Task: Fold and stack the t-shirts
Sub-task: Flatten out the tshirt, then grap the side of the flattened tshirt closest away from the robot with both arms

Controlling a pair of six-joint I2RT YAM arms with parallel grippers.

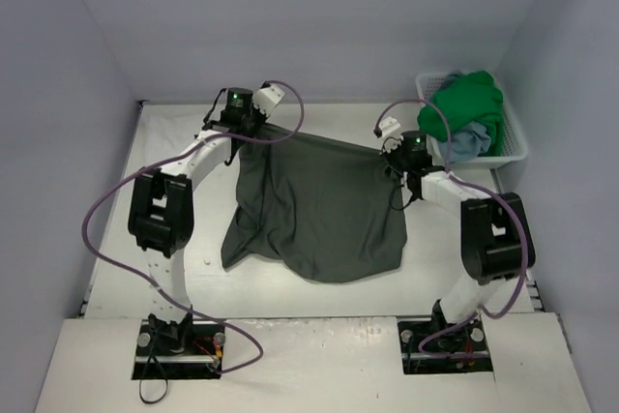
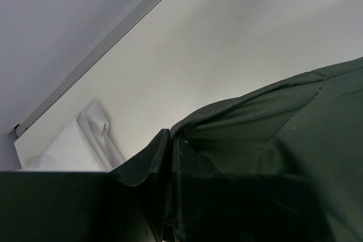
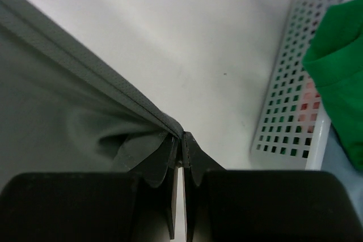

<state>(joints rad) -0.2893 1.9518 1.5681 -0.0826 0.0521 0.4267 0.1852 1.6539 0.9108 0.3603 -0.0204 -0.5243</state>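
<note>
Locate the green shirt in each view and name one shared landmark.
Top external: green shirt at top right, in the basket.
Left wrist: not in it.
Right wrist: right edge, behind the basket wall.
Shared landmark: the dark shirt, in all three views.

Robotics laboratory cell. Evidence: plain white table (image 1: 338, 118) enclosed by bare pale walls (image 1: 319, 16); left arm (image 1: 160, 215) and right arm (image 1: 493, 234) bolted at 6 o'clock; loose purple cabling (image 1: 85, 224).

T-shirt (image 1: 314, 205) at centre, far corners in left claw (image 2: 171, 140) and right claw (image 3: 182, 140), basket (image 1: 515, 137) of heaped shirts (image 1: 469, 103) far right
</note>
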